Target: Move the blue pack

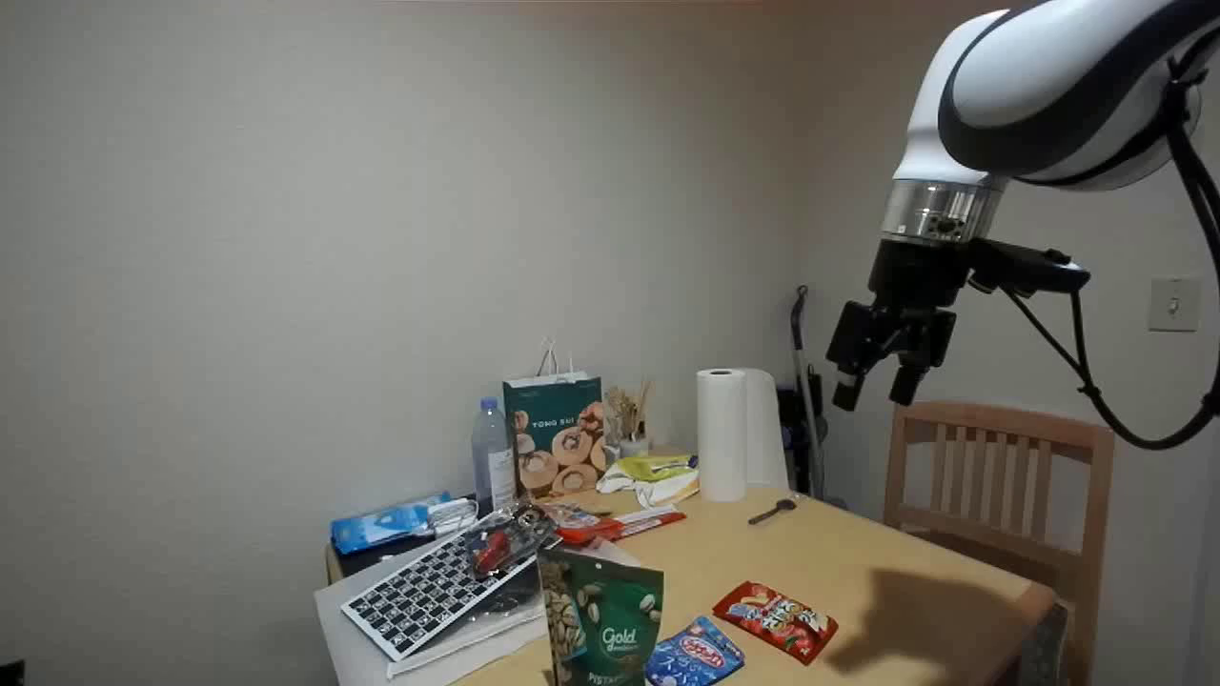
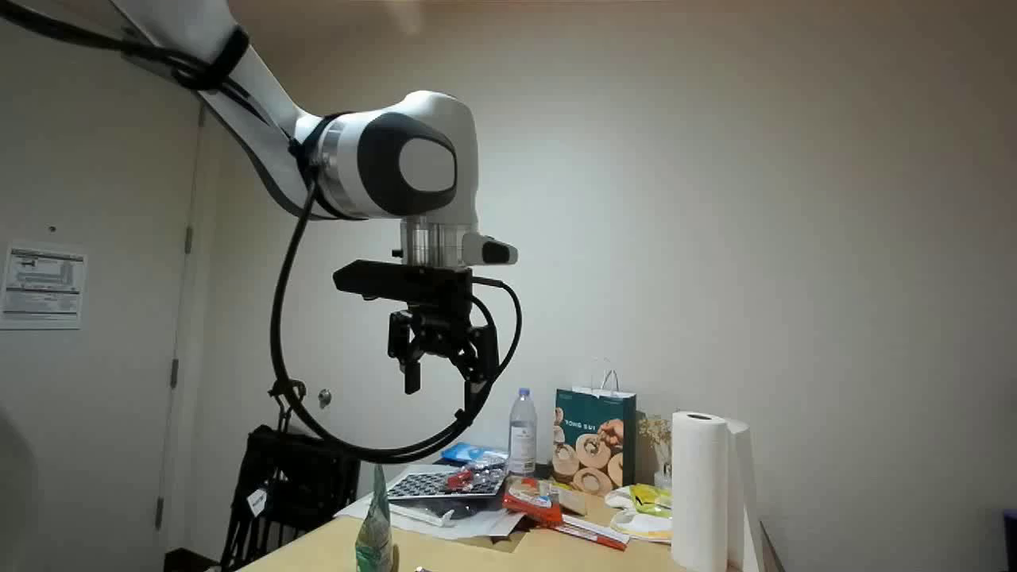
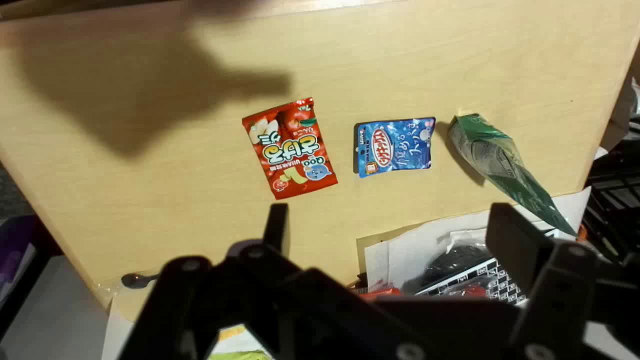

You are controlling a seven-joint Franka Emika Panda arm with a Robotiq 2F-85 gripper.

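Observation:
The blue pack (image 3: 395, 146) lies flat on the table, between the red packet and the green pouch in the wrist view. It also shows at the bottom of an exterior view (image 1: 698, 654), partly behind the green pouch. I cannot make it out in the exterior view that looks at the pouch edge-on. My gripper (image 3: 390, 220) is open and empty, with its fingers wide apart. It hangs well above the table and points down in both exterior views (image 1: 875, 393) (image 2: 443, 388). Nothing is touching it.
A flat red packet (image 3: 290, 148) lies beside the blue pack. A green pouch (image 1: 610, 619) stands on its other side. A black-and-white patterned board (image 1: 434, 593), a bottle (image 1: 494, 457), a paper bag (image 1: 555, 433), a paper towel roll (image 1: 721, 433) and a spoon (image 1: 772, 512) are farther back.

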